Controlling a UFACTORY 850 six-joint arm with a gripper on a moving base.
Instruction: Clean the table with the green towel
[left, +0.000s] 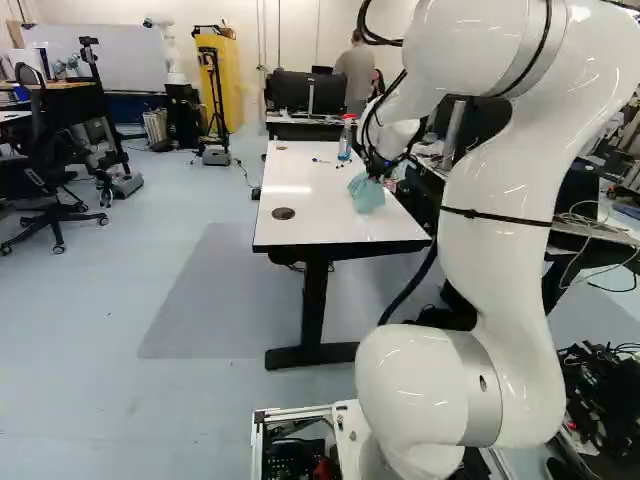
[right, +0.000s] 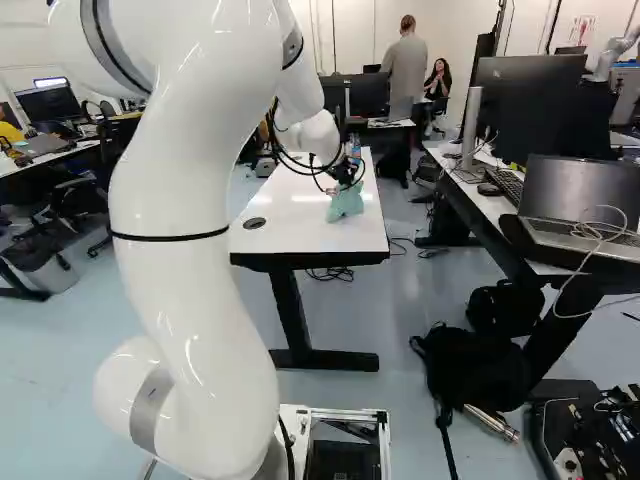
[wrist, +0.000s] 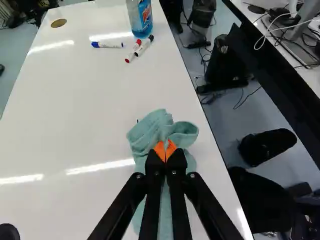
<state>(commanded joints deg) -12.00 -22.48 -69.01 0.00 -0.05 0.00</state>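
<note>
While both of its orange pads (wrist: 159, 150) are meeting on a fold of cloth, the gripper (right: 347, 186) is clamping the green towel (wrist: 145, 135), and bunched fabric is rising just ahead of the fingertips while the rest is trailing back beneath the fingers. The towel is resting crumpled on the white table (wrist: 90, 120), near the long edge that is facing the side desk (right: 490, 210). A small dark mark (wrist: 137, 120), too tiny to identify, is showing right at the cloth's border. Farther ahead of the gripper, a red-capped marker (wrist: 133, 51) and a black-capped marker (wrist: 144, 46) are lying side by side at the foot of a bottle of blue liquid (wrist: 140, 17), and a blue-capped marker (wrist: 107, 45) is lying near them. One round desk insert (wrist: 58, 23) is sitting toward the table's far end, and another, darker one (left: 283, 213) is sitting toward its near end. In front of all this, the white arm (left: 500, 200) is curving up from its base joint and reaching out over the tabletop. Beyond the table's edge, a black backpack (right: 470, 365) is slumping on the floor, and an open laptop (right: 575, 205) is standing on the side desk. Well apart, at the left of the left base view, an office chair (left: 45, 175) is standing, and a yellow cabinet (left: 225, 75) is standing by the back wall.
</note>
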